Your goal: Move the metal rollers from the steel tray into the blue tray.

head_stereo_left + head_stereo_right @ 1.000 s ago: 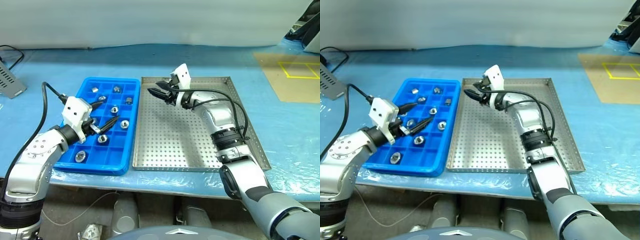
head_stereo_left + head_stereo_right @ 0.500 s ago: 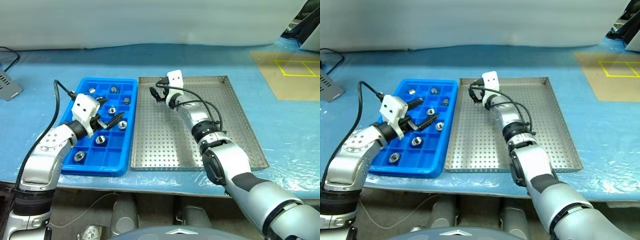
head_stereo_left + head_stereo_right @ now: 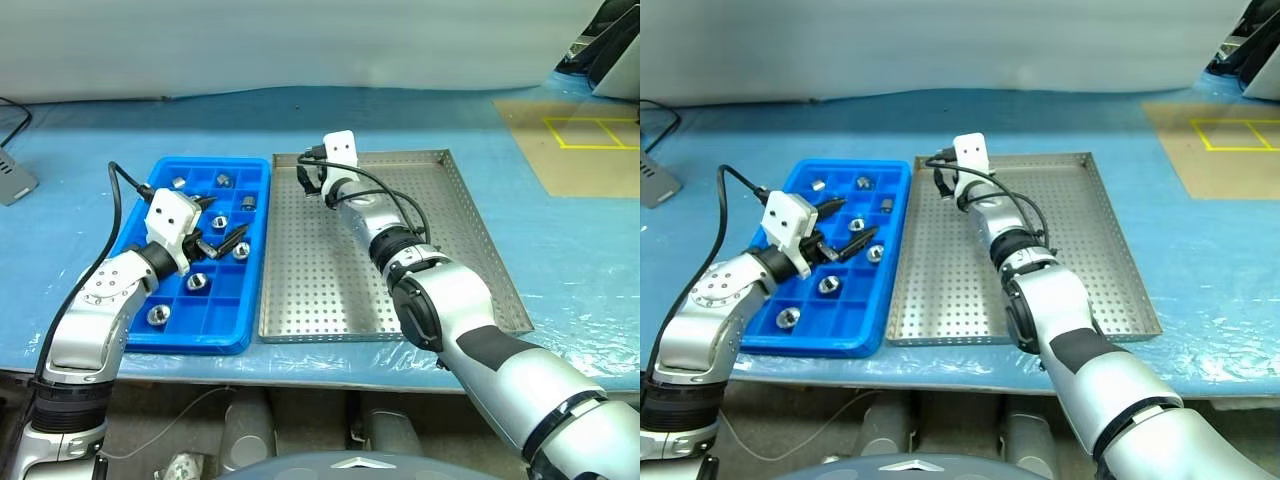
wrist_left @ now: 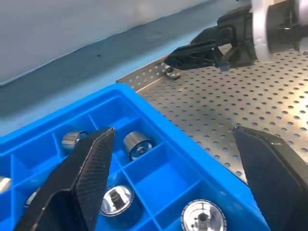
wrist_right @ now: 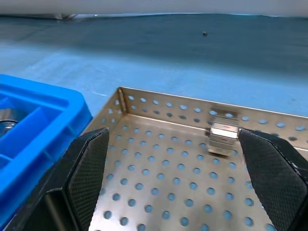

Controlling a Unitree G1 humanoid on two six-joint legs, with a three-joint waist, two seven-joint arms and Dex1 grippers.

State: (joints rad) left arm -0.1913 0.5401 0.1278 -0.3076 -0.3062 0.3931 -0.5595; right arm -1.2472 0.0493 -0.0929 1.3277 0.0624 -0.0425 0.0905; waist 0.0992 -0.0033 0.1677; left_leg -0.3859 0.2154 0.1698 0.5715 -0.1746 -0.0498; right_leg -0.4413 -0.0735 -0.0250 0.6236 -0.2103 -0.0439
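The steel tray (image 3: 440, 260) lies right of the blue tray (image 3: 165, 335), rims side by side. One metal roller (image 5: 222, 136) lies in the steel tray's far left corner, close to the far rim. My right gripper (image 3: 308, 180) hovers low there, open, and the roller (image 4: 169, 71) sits ahead of its spread fingers (image 5: 84, 180), untouched. Several rollers (image 3: 197, 282) rest in the blue tray's compartments. My left gripper (image 3: 225, 218) hangs open over the middle of the blue tray, holding nothing; its fingers (image 4: 79, 180) frame rollers (image 4: 137, 144) below.
A grey box (image 3: 15, 185) sits at the far left of the blue-covered table. A brown mat with yellow lines (image 3: 580, 140) lies at the back right. A black cable (image 3: 115, 200) loops off my left wrist. The table's front edge runs just below both trays.
My right gripper has opened and stretched forward and down into the steel tray's far left corner. The left gripper has stayed open over the blue tray. The camera view has shifted.
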